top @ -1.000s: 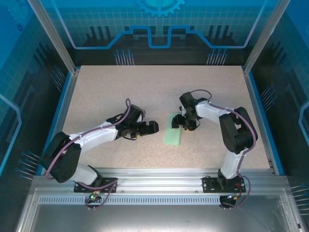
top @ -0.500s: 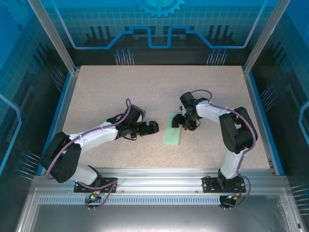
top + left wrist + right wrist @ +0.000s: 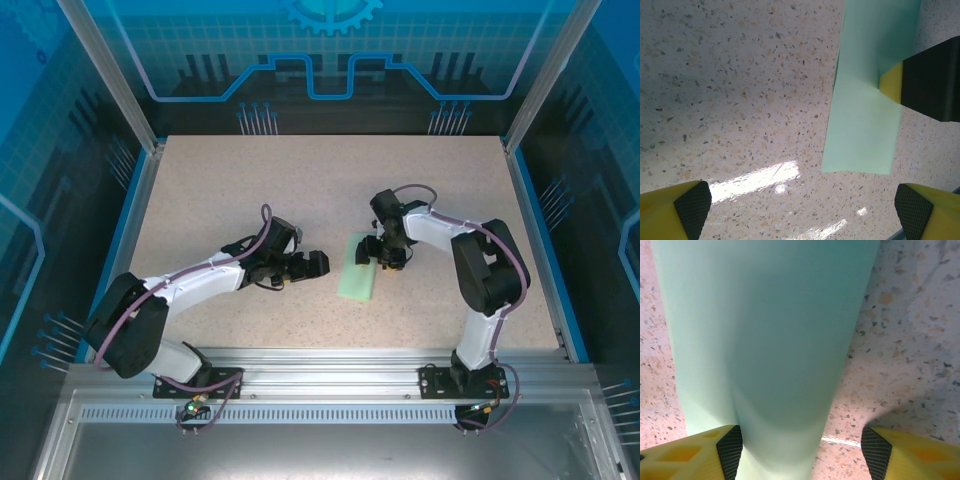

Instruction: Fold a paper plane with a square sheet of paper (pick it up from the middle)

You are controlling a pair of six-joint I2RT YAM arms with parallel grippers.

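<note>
Both arms share one build: white shells along the links and bulky black housings at the joints. The left arm [image 3: 190, 285], at the lower left of the overhead frame, and the right arm [image 3: 440, 230], at centre right, each carry a thin purple cable [image 3: 265, 218] looping loosely along the outside. Each stands on a black base plate [image 3: 200, 383] bolted to a silver rail [image 3: 330, 372] near the bottom edge, with small red and green fittings [image 3: 190, 408] below it. The left hand [image 3: 322, 264] and right hand [image 3: 380, 258] look black from above; seen close, their fingers [image 3: 662, 212] are yellow wedges with moulded recesses, faced with black cross-hatched pads [image 3: 730, 450]
</note>
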